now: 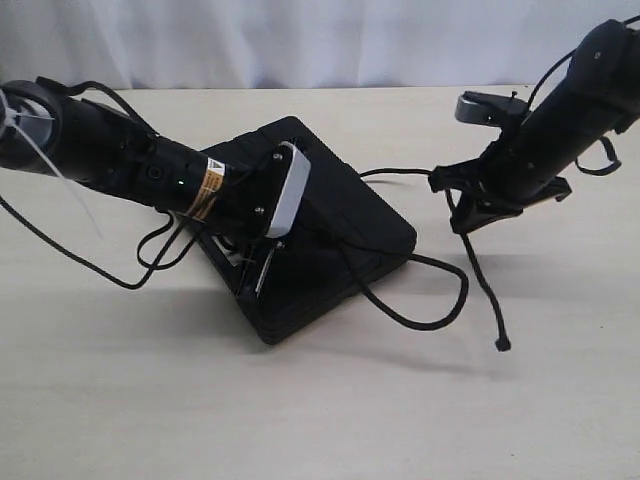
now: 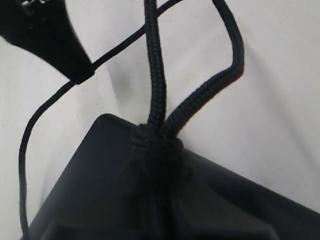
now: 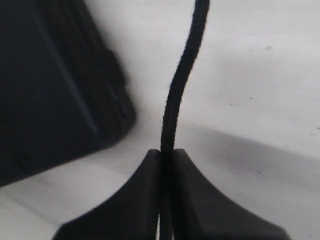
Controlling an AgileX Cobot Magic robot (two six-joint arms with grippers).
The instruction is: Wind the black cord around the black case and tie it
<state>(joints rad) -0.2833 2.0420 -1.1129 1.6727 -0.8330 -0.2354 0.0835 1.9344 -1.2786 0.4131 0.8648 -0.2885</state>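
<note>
**Exterior view.** The left gripper (image 1: 252, 278) sits low over the case (image 1: 340, 235), fingers closed near its front edge. This looks meant to pin a wrap in place while the other arm works. The right gripper (image 1: 460, 212) stands off the far side of the case, fingers pinched on the cord (image 1: 440, 300), probably to draw slack. Below its fingers the free end drops toward the table (image 1: 320, 420). Between the two grippers a loose loop lies beside the case. The table is pale, matte and bare, with a white curtain (image 1: 300, 40) behind it.

**Left wrist view.** Two strands of cord (image 2: 155, 75) meet at the fingertips of the left gripper (image 2: 157, 150) and vanish between them. I judge the closed fingers to be holding the cord doubled. Beyond the tips is pale table, with a thin cable (image 2: 30, 150) off to one side. I cannot tell what the dark shape in the corner is.

**Right wrist view.** The right gripper (image 3: 167, 155) is clamped tight on a single strand of cord (image 3: 175, 95), which runs almost straight out from the tips. The case (image 3: 50, 90) lies to one side of the fingers, apart from them, on the same pale surface.
</note>
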